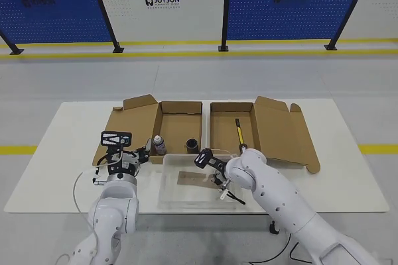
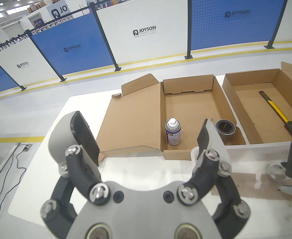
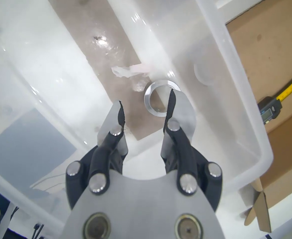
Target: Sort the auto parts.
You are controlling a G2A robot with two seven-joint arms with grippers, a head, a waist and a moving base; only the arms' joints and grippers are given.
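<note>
Sorting of auto parts, late stage. Three parts already lie in the open boxes at the far side of the white table [image 1: 53, 165]: a blue-and-white spray can [image 2: 173, 131] standing upright and a black cylindrical sleeve [image 2: 225, 128] beside it in the left brown cardboard box [image 2: 185, 100]; a yellow-and-black digital caliper [image 2: 278, 113] lying flat in the right brown cardboard box [image 2: 255, 105]. One part appears left to sort: a silver metal ring [image 3: 158, 83], flat on the floor of the clear plastic bin [image 3: 225, 38] at the edge of a brown sheet [image 3: 98, 38], near the bin wall that faces the right box. The right gripper [image 3: 146, 100] is still above the bin with its fingers spread and nothing between them; one fingertip overlaps the ring's rim, contact not discernible. The left gripper [image 2: 143, 130] hangs above the table near the left box, jaws wide apart, empty. Judged remaining: grasp the ring and place it in a box; which box cannot be told.
</note>
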